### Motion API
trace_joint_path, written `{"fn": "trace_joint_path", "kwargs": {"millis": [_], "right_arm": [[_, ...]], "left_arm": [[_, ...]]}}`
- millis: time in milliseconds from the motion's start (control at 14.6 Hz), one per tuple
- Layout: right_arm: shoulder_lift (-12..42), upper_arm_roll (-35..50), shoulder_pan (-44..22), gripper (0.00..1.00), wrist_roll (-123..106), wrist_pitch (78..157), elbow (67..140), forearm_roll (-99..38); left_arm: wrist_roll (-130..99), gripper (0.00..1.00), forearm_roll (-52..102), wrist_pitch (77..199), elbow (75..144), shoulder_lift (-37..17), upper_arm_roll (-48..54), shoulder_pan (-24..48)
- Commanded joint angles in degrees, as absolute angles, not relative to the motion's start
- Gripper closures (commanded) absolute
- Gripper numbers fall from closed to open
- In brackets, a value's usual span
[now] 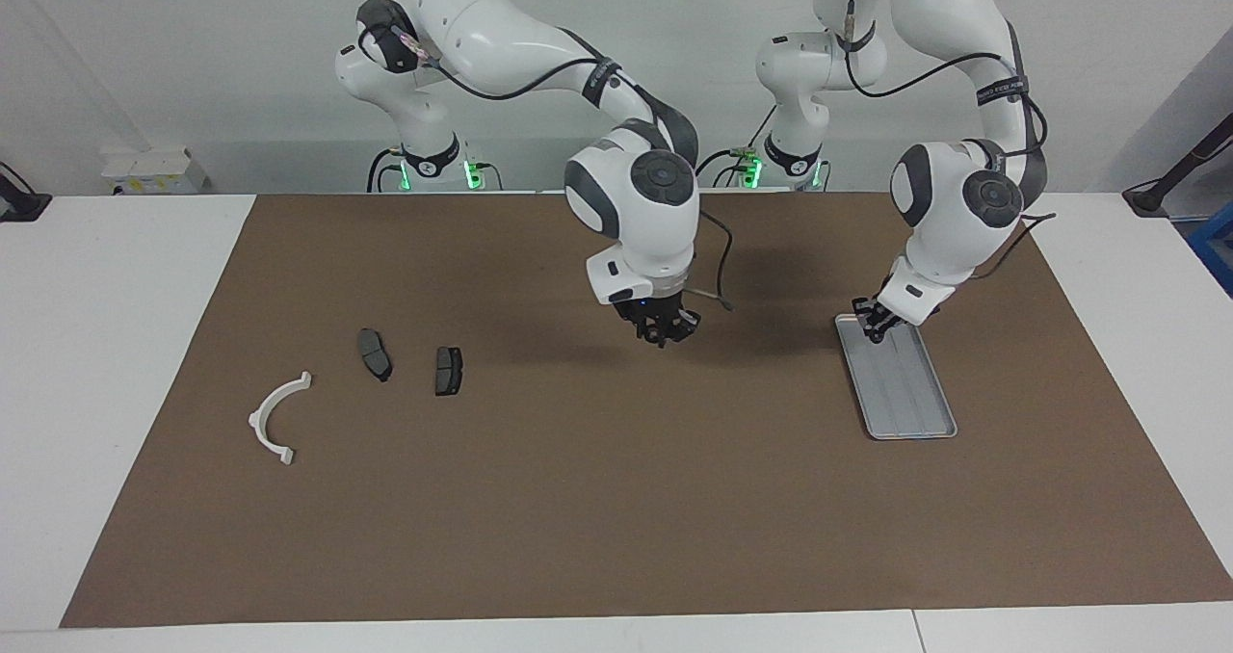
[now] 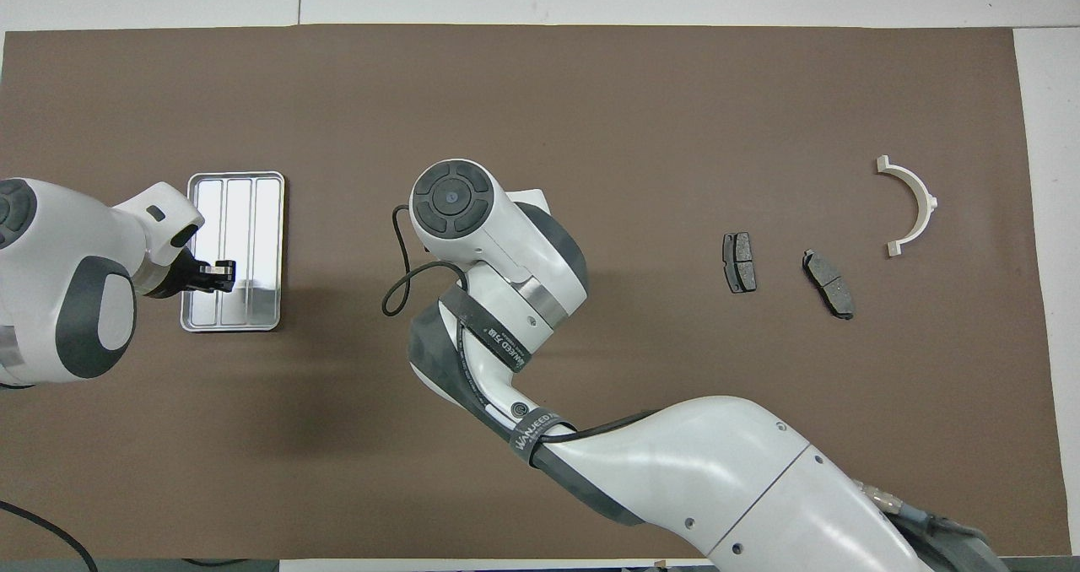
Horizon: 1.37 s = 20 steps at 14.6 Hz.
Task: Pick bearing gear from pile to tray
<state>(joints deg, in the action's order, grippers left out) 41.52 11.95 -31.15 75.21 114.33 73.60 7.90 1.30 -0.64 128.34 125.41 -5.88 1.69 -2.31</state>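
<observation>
White plastic arc (image 1: 256,420) lies farthest from the tray (image 1: 917,404), with two flat dark pads (image 1: 375,354) a bit closer to it. Right gripper (image 1: 663,330) hangs over the bare brown mat (image 1: 616,499) between the pads and the tray, probably just ferrying; can't tell how it's set. Left gripper (image 1: 875,329) is pinched closed low over the tray's robot-side end, looks like a drop-off. No gear visible anywhere, honestly. The tray is shiny ridged metal with rounded corners.

The left gripper (image 2: 221,274) is hovering over the tray (image 2: 272,218); two dark pads (image 2: 740,261) and a white arc (image 2: 913,205) are lying toward three o'clock.
</observation>
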Motion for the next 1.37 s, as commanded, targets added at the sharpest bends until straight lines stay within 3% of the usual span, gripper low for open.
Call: {"fn": "trace_joint_path", "kwargs": {"millis": [0, 137, 548, 617, 685, 754, 822, 891, 1302], "right_arm": [[43.9, 11.9, -31.0, 1.00, 76.2, 115.3, 71.9, 10.1], [44.6, 11.9, -31.3, 1.00, 76.9, 119.3, 73.2, 11.7], [44.6, 11.9, -30.6, 1.00, 76.8, 119.6, 74.3, 14.1], [44.6, 11.9, -30.6, 0.85, 76.8, 119.4, 74.2, 14.2], [44.6, 11.8, -30.7, 0.01, 77.0, 119.2, 74.2, 14.4], [44.4, 11.8, -30.6, 0.00, 77.0, 118.9, 73.9, 14.3], [44.1, 11.8, -30.3, 0.00, 76.7, 118.8, 73.7, 14.1], [43.8, 11.8, -29.5, 0.00, 76.7, 118.8, 73.6, 13.7], [41.2, 12.3, -25.1, 0.00, 74.5, 118.7, 73.8, 13.3]], "left_arm": [[1.7, 1.00, -1.2, 130.7, 128.4, -3.6, 2.4, -3.4], [1.1, 1.00, -1.2, 131.5, 129.2, -3.6, 2.4, -3.3], [0.4, 1.00, -1.1, 136.8, 132.8, -4.0, 2.5, -2.6], [-0.2, 1.00, -1.1, 136.8, 132.8, -4.0, 2.5, -2.5], [-0.1, 1.00, -1.1, 136.7, 132.8, -4.0, 2.5, -2.5], [-0.1, 0.81, -1.1, 136.6, 132.8, -4.0, 2.5, -2.5], [0.0, 0.32, -1.1, 136.4, 132.6, -4.0, 2.5, -2.5], [0.0, 0.00, -1.1, 135.7, 132.1, -4.1, 2.5, -2.5], [-1.0, 0.00, -1.1, 131.2, 125.3, -4.0, 2.5, -0.6]]}}
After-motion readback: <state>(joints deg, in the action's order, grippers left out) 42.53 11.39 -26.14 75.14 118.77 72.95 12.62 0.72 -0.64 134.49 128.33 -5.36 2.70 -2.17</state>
